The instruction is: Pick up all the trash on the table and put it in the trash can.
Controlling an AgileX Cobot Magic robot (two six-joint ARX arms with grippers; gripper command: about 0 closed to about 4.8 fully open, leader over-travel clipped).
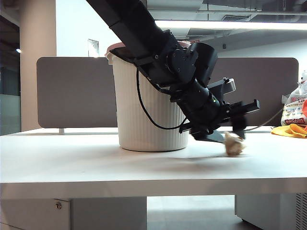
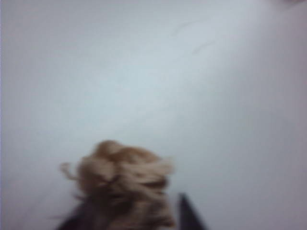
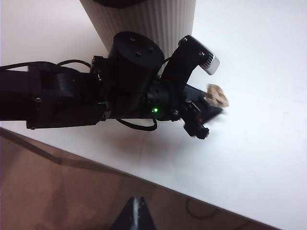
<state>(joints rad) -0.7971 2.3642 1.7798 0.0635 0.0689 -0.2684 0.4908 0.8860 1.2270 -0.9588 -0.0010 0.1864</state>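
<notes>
A wide white flat-topped bench (image 1: 96,163) carries a tall white ribbed plastic trash can (image 1: 144,115) in front of a grey divider panel (image 1: 72,91). Just beside the can, the left pincer (image 1: 233,139) reaches down with its fingers on either side of a crumpled tan-brown paper wad (image 2: 127,184) resting on the bench. The right pincer (image 3: 136,203), fingers pressed together and empty, hovers off the bench edge.
</notes>
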